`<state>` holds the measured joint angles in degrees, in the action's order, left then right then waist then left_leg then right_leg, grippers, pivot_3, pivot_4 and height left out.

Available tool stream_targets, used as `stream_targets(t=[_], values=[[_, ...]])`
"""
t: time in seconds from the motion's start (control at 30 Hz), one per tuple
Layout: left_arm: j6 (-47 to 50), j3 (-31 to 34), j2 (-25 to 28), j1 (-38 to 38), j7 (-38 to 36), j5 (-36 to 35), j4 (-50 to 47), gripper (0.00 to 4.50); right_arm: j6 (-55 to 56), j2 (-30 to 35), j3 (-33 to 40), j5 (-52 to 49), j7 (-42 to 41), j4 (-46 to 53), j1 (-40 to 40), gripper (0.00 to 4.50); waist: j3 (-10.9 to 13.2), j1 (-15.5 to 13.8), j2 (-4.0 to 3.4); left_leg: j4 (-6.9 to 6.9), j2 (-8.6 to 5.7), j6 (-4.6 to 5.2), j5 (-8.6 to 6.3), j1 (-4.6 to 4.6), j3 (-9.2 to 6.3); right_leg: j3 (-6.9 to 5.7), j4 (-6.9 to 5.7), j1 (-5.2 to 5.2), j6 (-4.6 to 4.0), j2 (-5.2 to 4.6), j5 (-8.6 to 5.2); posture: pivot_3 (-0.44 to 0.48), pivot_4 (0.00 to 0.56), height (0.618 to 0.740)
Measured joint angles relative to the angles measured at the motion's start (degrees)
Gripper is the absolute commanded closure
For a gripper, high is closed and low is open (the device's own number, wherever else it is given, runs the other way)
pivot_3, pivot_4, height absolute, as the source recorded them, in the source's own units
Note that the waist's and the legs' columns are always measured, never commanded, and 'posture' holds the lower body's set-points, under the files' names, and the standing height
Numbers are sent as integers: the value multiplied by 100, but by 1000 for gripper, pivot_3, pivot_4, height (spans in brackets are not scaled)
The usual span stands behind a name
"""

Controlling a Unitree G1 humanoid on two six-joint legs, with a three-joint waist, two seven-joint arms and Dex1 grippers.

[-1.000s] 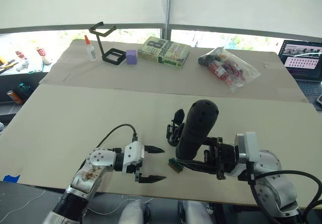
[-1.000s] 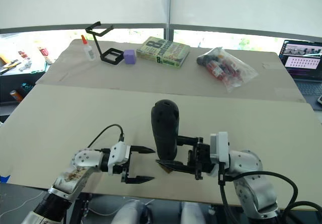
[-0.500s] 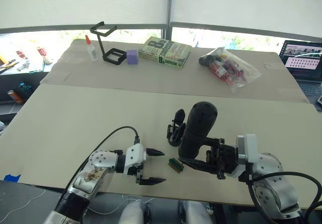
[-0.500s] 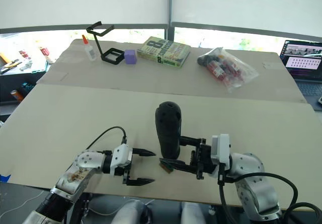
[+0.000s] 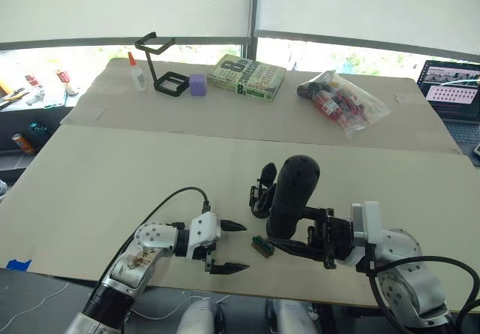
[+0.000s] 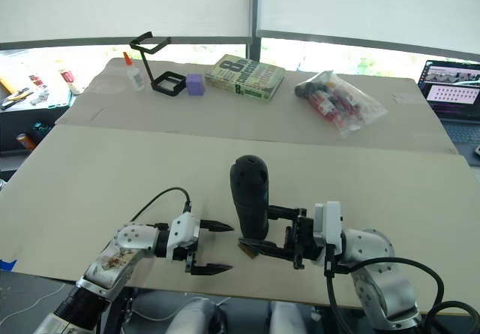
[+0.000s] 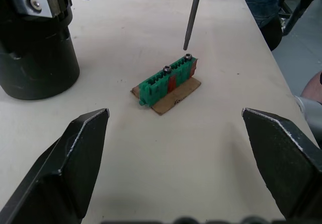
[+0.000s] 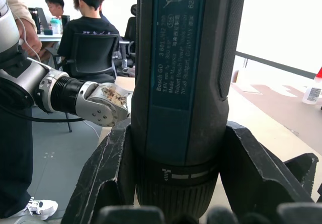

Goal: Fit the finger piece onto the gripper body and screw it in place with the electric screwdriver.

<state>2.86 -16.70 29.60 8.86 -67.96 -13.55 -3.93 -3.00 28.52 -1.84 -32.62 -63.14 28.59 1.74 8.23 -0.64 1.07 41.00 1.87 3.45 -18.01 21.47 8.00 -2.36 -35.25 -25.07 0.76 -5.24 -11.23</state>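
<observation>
Electric screwdriver (image 5: 291, 197) stood upright mid-table, pinched in your right gripper (image 5: 294, 245), bit just over the green block (image 7: 168, 79). Left gripper (image 5: 227, 247) sat spread wide, empty, nearby.

Matt, smooth black plastic on the electric screwdriver (image 8: 186, 83), with a thin grey metal bit (image 7: 191, 13). Glossy green plastic on the small block (image 7: 168, 79), backed by brown card, with two bright metal screw heads. Matt, pale, paper-like table (image 5: 112, 176). Satin black gripper body (image 7: 35, 48).
</observation>
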Motion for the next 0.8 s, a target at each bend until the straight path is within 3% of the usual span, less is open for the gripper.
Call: stream_targets(t=[0.8], values=[[68,-24,7,-58,18,0,-33,0,0,0,-26,0,9,-62,83,2572,0,-1,0,0,0,0,0,0,0,0,0,0,0,0,0,0,150,740]])
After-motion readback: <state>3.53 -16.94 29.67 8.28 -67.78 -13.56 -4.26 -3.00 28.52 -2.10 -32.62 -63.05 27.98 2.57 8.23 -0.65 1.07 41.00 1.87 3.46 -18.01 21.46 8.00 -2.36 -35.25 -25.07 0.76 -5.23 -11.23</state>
